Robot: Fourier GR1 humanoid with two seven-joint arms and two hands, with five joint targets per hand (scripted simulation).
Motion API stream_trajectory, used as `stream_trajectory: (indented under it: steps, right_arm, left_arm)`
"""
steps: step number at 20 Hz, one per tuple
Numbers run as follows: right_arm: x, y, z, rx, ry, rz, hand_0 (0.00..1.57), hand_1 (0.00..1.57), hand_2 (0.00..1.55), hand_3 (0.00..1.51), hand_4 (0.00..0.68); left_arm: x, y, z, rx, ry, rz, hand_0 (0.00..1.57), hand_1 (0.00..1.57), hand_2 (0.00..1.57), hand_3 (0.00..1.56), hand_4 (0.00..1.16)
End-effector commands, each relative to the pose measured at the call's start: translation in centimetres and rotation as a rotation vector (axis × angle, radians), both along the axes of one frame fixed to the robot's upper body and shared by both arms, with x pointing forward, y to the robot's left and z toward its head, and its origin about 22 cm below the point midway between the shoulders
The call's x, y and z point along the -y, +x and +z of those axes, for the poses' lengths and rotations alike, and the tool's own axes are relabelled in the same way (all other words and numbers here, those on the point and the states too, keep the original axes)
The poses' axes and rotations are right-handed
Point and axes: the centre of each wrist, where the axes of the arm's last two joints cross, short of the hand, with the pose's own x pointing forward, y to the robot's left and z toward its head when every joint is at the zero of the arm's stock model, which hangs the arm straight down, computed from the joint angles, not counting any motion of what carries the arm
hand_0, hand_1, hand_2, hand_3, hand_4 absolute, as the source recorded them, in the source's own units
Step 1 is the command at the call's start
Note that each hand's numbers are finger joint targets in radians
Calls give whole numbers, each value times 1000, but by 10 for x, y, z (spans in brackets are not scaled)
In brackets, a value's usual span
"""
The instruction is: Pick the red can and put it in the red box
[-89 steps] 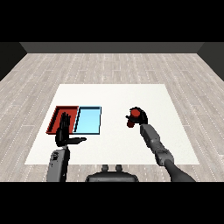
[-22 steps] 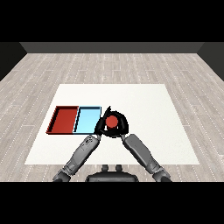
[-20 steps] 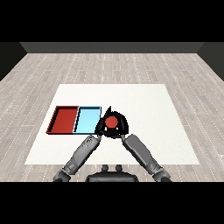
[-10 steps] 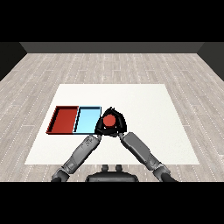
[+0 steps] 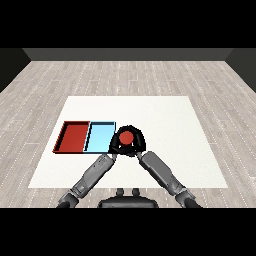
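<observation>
Nearest me, I see two smooth grey forearms rising from the lower corners and meeting at mid-counter. My left hand (image 5: 115, 145) and right hand (image 5: 139, 145) are matte black, and the fingers of both curl round the red can (image 5: 126, 137), a small cylinder showing its round top between them. Just beyond the left fingers lies the shallow rectangular light blue tray (image 5: 99, 138), touching the red tray (image 5: 72, 137) farther left, both on the flat white counter (image 5: 175, 125).
</observation>
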Motion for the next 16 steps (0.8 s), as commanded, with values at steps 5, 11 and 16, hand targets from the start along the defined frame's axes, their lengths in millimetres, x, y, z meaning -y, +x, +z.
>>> stream_trajectory:
  steps: [5,11,16]
  right_arm:
    - [-5,0,15,18,22,9,1520,1520,1461,1399,544]
    - [-6,-16,-2,9,70,61,1470,1470,1449,1396,532]
    - [-2,-8,12,33,48,87,0,0,0,0,0]
  left_arm:
    - [4,0,4,-1,-22,6,1571,1571,1510,1404,871]
    - [7,-5,-7,23,-70,-13,1571,1571,1540,1449,964]
    - [16,-3,4,15,-61,3,1571,1571,1569,1491,1140]
